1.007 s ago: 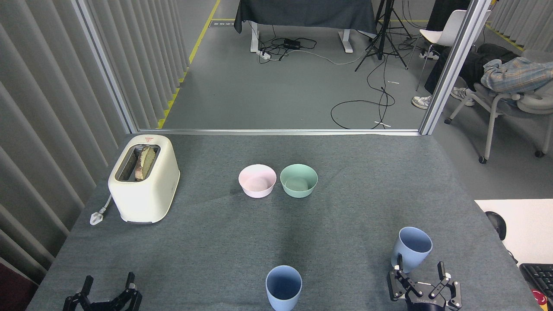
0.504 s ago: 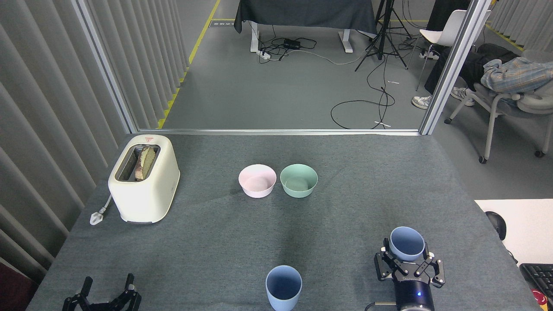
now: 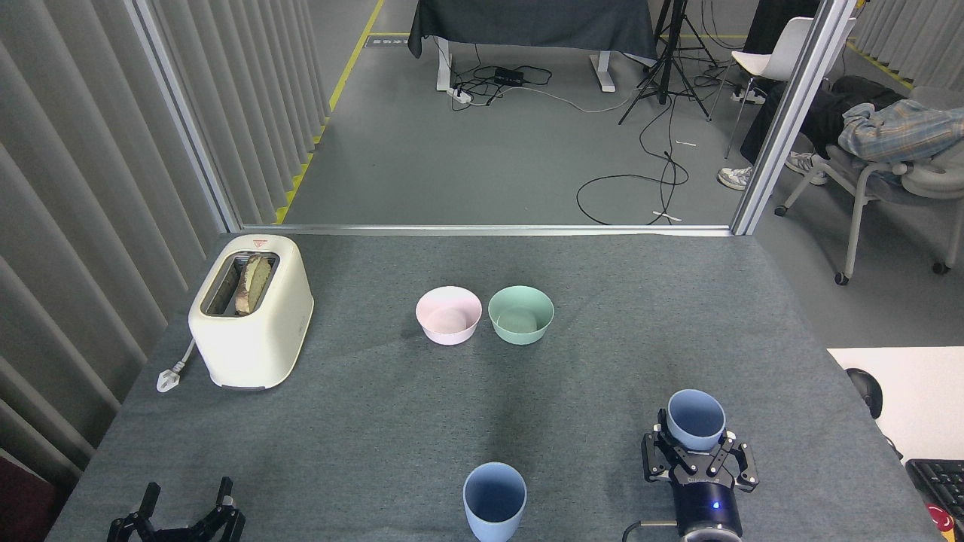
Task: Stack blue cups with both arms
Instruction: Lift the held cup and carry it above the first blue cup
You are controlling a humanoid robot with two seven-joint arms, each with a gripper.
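One blue cup (image 3: 494, 500) stands upright at the table's front edge, near the middle. The second blue cup (image 3: 696, 418) is at the front right, mouth up, with my right gripper (image 3: 694, 443) shut on its lower body from the near side; its base is hidden behind the fingers. At the bottom left corner, my left gripper (image 3: 184, 503) is open with nothing between its fingers, far from both cups.
A pink bowl (image 3: 448, 315) and a green bowl (image 3: 520, 315) sit side by side mid-table. A cream toaster (image 3: 251, 310) with bread stands at the left. The grey table (image 3: 361, 421) ends at a white desk (image 3: 911, 391) on the right. A person's legs show at the far right.
My right gripper closed in around the right blue cup, then moved left and slightly away from me with the cup in it. The left gripper and the other cup stayed still.
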